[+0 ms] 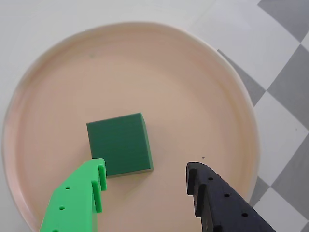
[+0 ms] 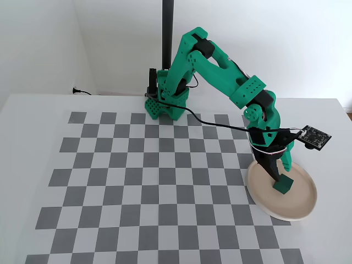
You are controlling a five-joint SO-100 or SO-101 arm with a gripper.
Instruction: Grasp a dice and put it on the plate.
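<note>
Dark green dice (image 1: 120, 143) rests flat inside pinkish plate (image 1: 203, 53), near centre. Gripper (image 1: 145, 182) hovers above with jaws spread, holding nothing (green fingertip overlaps dice corner in wrist view). Plate sits on checkered bench (image 2: 137, 181), at right edge in fixed view. Placement looks done.

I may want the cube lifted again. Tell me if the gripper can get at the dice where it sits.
Probably yes. The gripper is open just above the plate, and the dice lies flat beside its green finger, not between the fingers. Nothing else is on the plate.
</note>
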